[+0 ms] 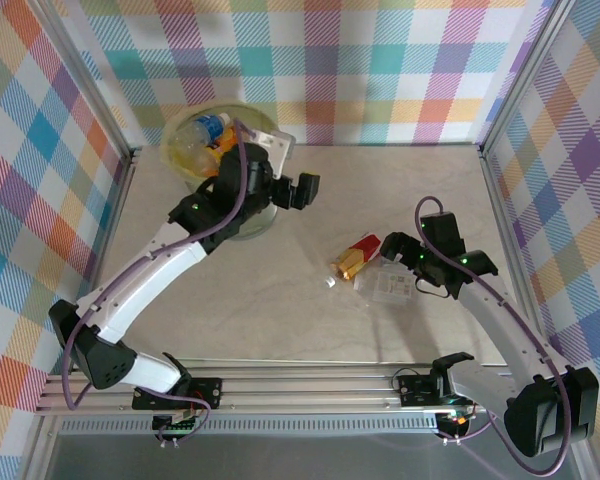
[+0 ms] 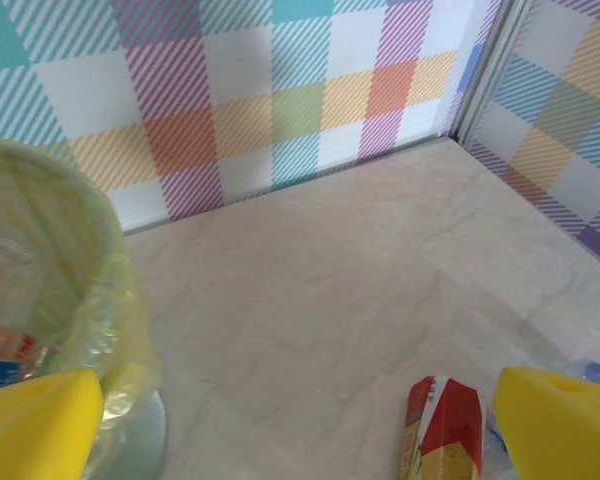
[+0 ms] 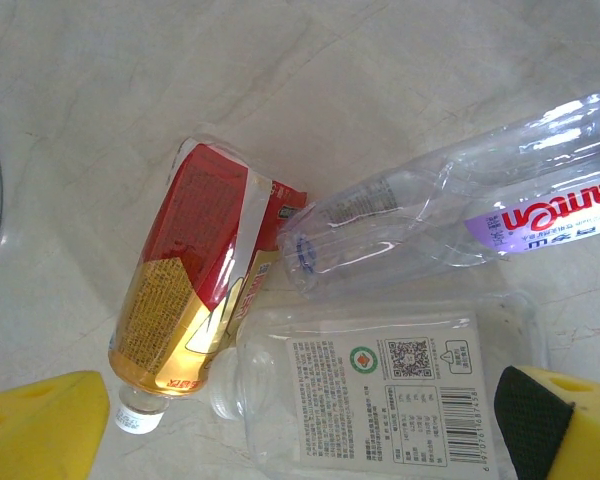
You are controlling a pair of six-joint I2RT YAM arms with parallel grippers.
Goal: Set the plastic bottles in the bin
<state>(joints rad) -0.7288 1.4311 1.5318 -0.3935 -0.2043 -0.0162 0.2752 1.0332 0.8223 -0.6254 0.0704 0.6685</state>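
Observation:
The bin (image 1: 170, 150) stands at the far left of the table, its yellow liner (image 2: 100, 290) folded over the rim, with several bottles (image 1: 205, 135) inside. My left gripper (image 1: 302, 190) hovers just right of the bin, open and empty (image 2: 300, 425). On the table lie a red-and-gold labelled bottle (image 1: 358, 257) (image 3: 195, 300) with a white cap, a clear bottle with a purple label (image 3: 460, 220), and a flat clear bottle with a white label (image 3: 380, 400) (image 1: 385, 287). My right gripper (image 1: 405, 262) is open above them, its fingers either side of the white-label bottle (image 3: 300, 430).
Metal frame posts (image 1: 490, 150) and checked walls (image 1: 380, 60) close in the back and sides of the table. Bare tabletop (image 1: 280, 300) lies between the bin and the three bottles. The red-and-gold bottle (image 2: 443, 430) sits low right in the left wrist view.

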